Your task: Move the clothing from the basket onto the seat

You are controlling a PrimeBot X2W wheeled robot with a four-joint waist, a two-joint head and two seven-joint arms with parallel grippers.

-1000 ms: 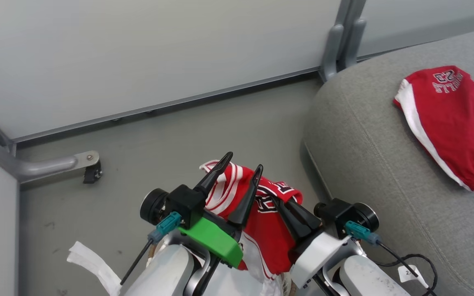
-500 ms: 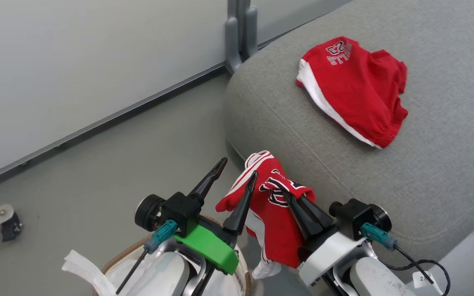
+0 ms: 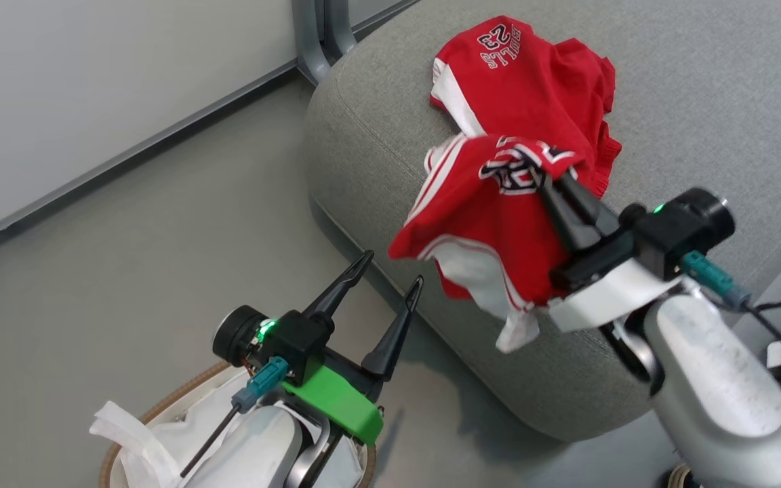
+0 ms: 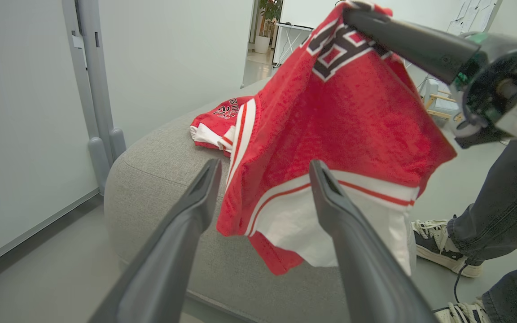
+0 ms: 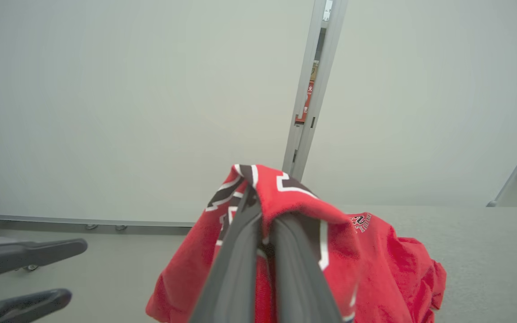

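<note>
While pinched in right tool [image 3: 554, 181], red white-striped garment [image 3: 492, 227] hangs crumpled.

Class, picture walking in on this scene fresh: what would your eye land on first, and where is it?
First, the bright red garment dangling in the air from the shut right gripper, by the near edge of the grey seat. Next, a second red garment, printed 23, lying crumpled on the seat just behind it. At lower left, the left gripper stands open and empty near the basket.
</note>
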